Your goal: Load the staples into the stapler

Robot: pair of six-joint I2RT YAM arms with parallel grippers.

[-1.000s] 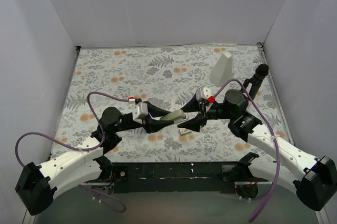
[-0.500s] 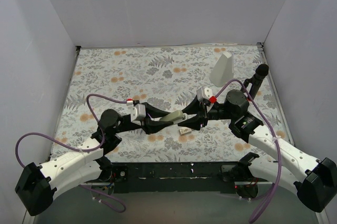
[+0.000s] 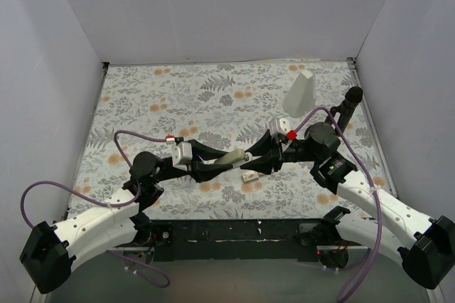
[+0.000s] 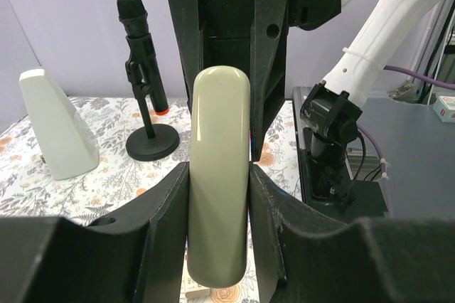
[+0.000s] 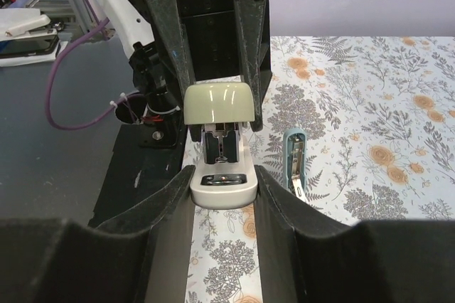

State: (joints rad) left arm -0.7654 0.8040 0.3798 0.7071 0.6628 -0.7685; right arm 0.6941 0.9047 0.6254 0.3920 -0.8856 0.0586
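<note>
Both grippers hold a beige/olive stapler [image 3: 231, 159] above the table. My left gripper [image 3: 217, 164] is shut on its olive top [image 4: 220, 175]. My right gripper [image 3: 250, 162] is shut on its white base [image 5: 222, 188], and the stapler's mouth gapes open. The light blue stapler [image 5: 293, 161] lies open on the floral cloth beside the held one, silver channel showing; in the top view the arms hide it. The tiny cream box of staples [image 3: 249, 176] lies on the cloth just under the grippers, and a corner of it shows in the left wrist view [image 4: 193, 291].
A tall white wedge block [image 3: 301, 93] stands at the back right, also seen from the left wrist [image 4: 57, 129]. A black stand with a round base [image 3: 346, 107] is at the right edge. White walls enclose the floral cloth [image 3: 156, 104] on three sides.
The left gripper has drawn back a little to the left and the right one slightly to the right, the left still holding the beige stapler and the right now closed on it too. The small box shows more plainly below them.
</note>
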